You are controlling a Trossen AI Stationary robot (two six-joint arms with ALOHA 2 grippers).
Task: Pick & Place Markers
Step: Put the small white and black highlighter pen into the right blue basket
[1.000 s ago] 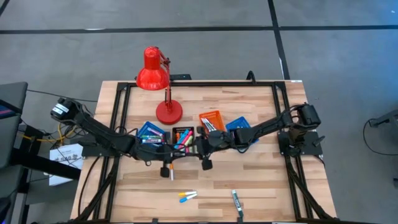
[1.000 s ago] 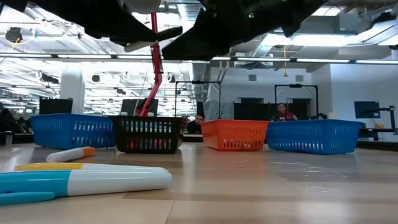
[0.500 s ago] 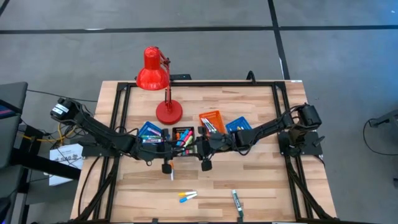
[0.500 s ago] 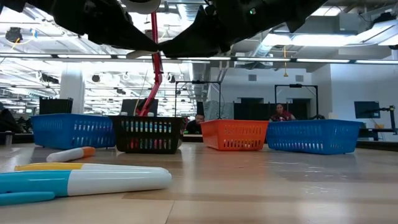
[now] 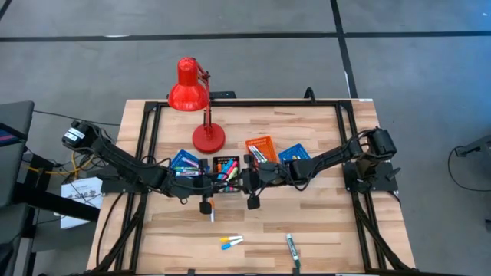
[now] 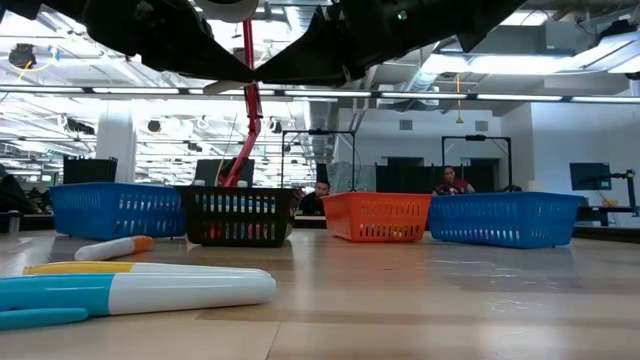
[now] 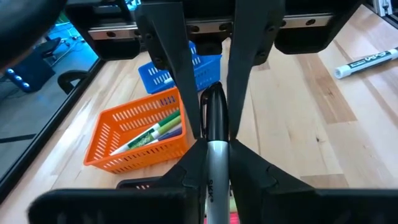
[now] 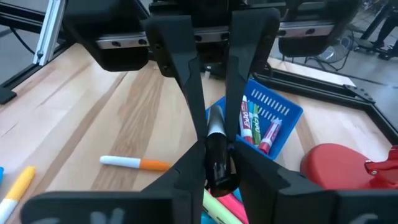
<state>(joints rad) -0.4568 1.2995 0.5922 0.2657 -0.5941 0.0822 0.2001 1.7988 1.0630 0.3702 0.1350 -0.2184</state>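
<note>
Markers are mostly sorted already: several stand in the black basket [image 5: 225, 167], a few lie in the orange basket [image 7: 137, 134] and others in the blue basket [image 8: 268, 122] beside the red lamp [image 5: 190, 93]. At the centre of the surface [image 5: 330, 222] the two arms meet above the black basket, and both sets of jaws pinch one and the same marker with a silver-grey barrel and black cap [image 7: 215, 138], the left gripper [image 7: 214, 158] at one end and the right gripper [image 8: 215, 163] at the other. It looks like a hand-over, or a cap being pulled or pressed, in mid-air; which of these I cannot tell.

Work remains. An orange-tipped marker [image 8: 135, 163] lies loose near the left arm, a yellow and a blue marker [image 5: 231, 242] lie together near the front edge, and a white one with a dark label [image 5: 292, 250] lies well apart from them towards the right. By my reckoning the job is well past halfway, with the held marker and about four loose ones left to place.
</note>
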